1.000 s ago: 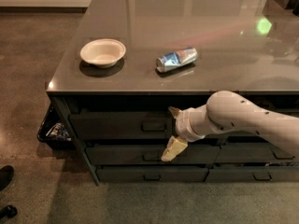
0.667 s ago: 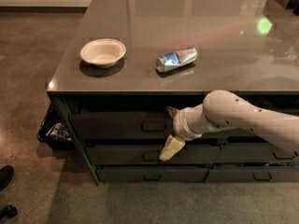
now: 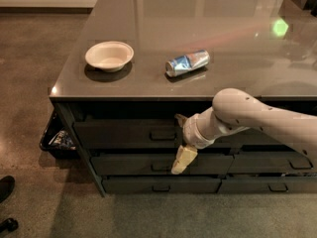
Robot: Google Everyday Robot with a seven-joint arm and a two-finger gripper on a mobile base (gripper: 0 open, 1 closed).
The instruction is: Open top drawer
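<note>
Fingers (image 3: 183, 158): spread wide, holding nothing. Gripper (image 3: 179, 144): centre frame, just right of the pull handle (image 3: 163, 135). Top drawer (image 3: 124, 133): beneath the worktop (image 3: 148, 24) edge, apparently shut. Outstanding, by judgement: grasp and pull.

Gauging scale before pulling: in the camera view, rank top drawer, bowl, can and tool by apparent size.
top drawer
bowl
tool, at the drawer front beside its handle
can
</note>
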